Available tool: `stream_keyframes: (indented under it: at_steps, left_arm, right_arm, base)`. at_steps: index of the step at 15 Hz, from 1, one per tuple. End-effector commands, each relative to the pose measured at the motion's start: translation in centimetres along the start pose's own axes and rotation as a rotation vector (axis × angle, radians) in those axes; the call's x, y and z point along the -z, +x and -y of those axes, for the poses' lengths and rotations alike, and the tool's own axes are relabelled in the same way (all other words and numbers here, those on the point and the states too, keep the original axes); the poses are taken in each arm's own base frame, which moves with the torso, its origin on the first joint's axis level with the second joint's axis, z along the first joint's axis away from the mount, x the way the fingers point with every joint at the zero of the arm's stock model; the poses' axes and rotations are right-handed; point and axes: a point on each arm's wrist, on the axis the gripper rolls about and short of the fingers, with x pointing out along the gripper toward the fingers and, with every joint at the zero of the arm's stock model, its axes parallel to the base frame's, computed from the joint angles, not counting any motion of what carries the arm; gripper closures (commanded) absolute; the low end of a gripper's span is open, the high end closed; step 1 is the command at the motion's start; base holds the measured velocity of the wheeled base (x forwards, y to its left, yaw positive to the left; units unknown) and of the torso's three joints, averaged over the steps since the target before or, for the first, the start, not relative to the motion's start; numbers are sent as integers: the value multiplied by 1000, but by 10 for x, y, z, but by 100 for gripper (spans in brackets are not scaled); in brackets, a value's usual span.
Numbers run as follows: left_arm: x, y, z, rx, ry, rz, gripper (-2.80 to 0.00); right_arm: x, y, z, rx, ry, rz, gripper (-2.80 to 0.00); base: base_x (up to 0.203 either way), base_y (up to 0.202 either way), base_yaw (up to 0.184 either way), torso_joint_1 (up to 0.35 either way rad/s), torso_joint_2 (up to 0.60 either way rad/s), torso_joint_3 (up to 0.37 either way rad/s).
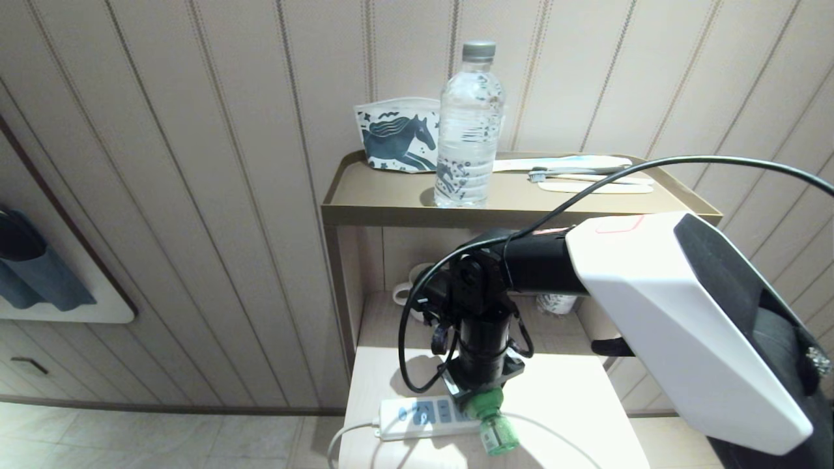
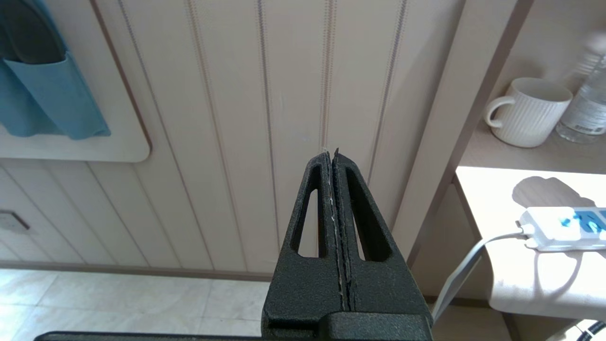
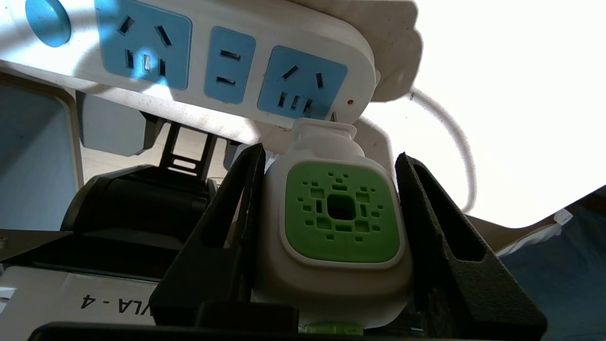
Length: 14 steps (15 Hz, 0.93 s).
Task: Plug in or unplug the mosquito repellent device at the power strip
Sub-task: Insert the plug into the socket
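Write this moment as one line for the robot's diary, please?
right hand: shut on mosquito repellent device | device: at end socket of power strip, seating unclear | left hand: shut, idle beside table

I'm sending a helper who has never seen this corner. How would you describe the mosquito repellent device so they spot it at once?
Find the pale lower shelf beneath the tan ledge holding a water bottle. On it lies a white power strip with blue sockets. At the strip's end, between the right gripper's fingers, is the mosquito repellent device: the only white unit with a green vented face and green bottle.
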Motion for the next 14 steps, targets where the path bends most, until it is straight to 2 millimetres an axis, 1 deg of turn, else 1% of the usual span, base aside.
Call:
stream_keyframes:
  at_steps: [1, 8, 14]
  left_arm:
    - [0, 0, 0, 0, 0, 1, 0]
    - [0, 0, 0, 0, 0, 1, 0]
    - [0, 0, 0, 0, 0, 1, 0]
  right_arm:
    - [1, -3, -1, -4, 0, 4, 0]
    - [2, -12, -2, -15, -1, 31, 0]
    - [-1, 2, -6, -9, -9, 8, 0]
  base:
    - [0, 0, 0, 0, 0, 0]
    - [0, 0, 0, 0, 0, 0]
    - [0, 0, 0, 0, 0, 0]
